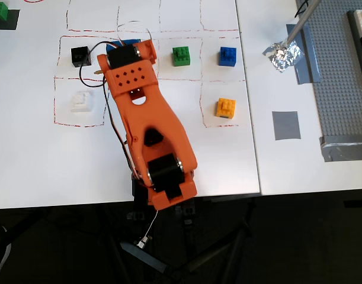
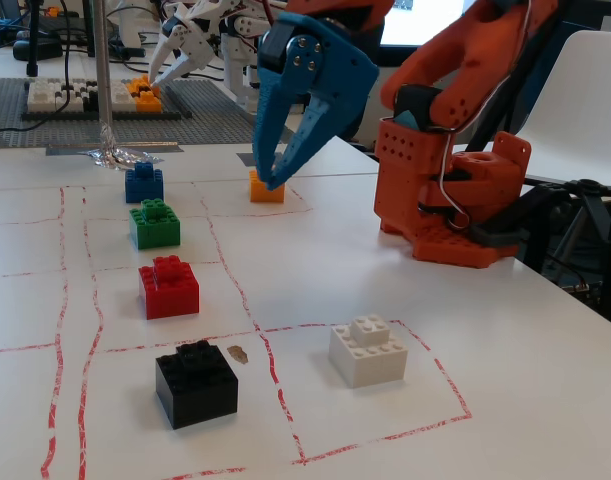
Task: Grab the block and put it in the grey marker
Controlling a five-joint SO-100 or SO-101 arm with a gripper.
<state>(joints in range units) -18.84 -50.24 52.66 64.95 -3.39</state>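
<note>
The fixed view shows the block plainly: a red studded brick sitting on the white table in the left-centre of the frame, between the green brick behind it and the black brick in front, untouched. In the overhead view that red brick is hidden under the orange arm, whose wrist covers the grid cell between the black brick and the green brick in the upper part of the frame.

The overhead view shows the grey marker, a bare square of grey tape at the right-centre of the frame, well apart from the arm and from all the bricks. It also shows the orange-yellow brick right of the arm and the white brick left of it.

In the fixed view the arm rises from its base at the right and reaches up and left, with the blue gripper high in the upper middle of the frame, tips pointing downward, well above the table. Its two fingers are shut with their tips together and grasp nothing. The blue brick stands farther back at the left
</note>
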